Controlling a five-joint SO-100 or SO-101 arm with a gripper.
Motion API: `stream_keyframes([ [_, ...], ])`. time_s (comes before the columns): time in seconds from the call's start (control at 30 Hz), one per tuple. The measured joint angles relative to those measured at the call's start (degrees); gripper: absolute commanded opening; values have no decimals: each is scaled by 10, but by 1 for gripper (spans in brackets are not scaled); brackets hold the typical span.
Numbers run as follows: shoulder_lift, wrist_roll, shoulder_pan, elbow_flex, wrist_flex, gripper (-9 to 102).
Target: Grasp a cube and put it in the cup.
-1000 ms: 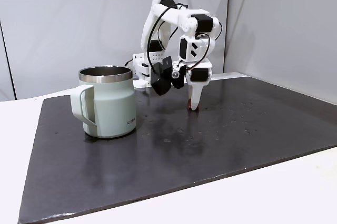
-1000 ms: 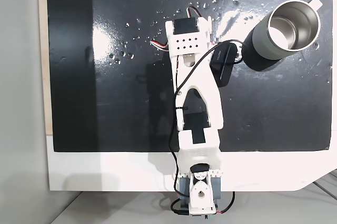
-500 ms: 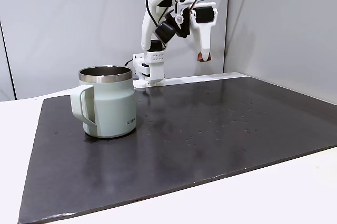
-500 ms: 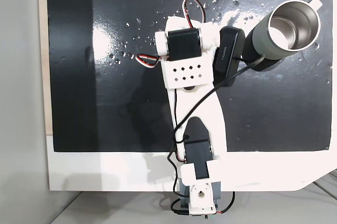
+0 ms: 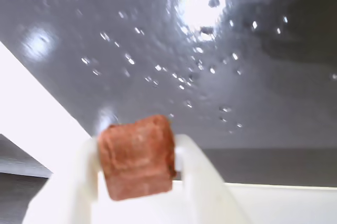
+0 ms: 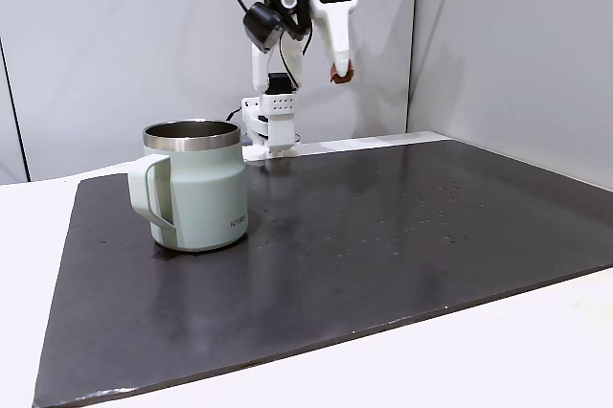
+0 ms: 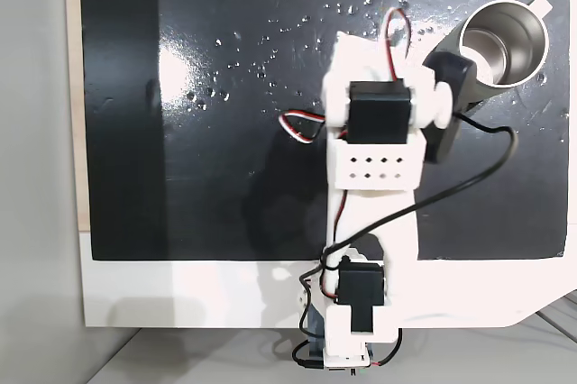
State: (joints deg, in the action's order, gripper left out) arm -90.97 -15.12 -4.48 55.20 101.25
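The cube [image 5: 136, 155], a small reddish-brown block with rounded edges, is pinched between my white fingers [image 5: 197, 174] in the wrist view, with my gripper [image 5: 137, 153] shut on it above the dark mat. In a fixed view from the side, the gripper [image 6: 339, 69] hangs high in the air with the cube [image 6: 340, 71] at its tip, up and to the right of the cup [image 6: 196, 188]. The cup is a pale mint-green mug with a steel rim, standing upright on the mat. In a fixed view from above, the cup [image 7: 509, 46] stands at the top right, just beyond my raised arm.
A glossy black mat [image 6: 383, 236] covers most of the white table [image 6: 29, 236], with small specks or droplets near its far side [image 7: 270, 50]. My arm's base [image 6: 271, 125] stands at the table's back edge. Grey panels close off the back and right.
The gripper closed on the cube on the mat, lifted it high, then swung toward the cup: left in the side view, right in the view from above.
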Motion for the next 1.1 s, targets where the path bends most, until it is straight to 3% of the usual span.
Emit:
stream_keyframes([
  [0.4,82,105,-169,-174,0,6],
  [1.1,348,213,-298,-424,-33,5],
])
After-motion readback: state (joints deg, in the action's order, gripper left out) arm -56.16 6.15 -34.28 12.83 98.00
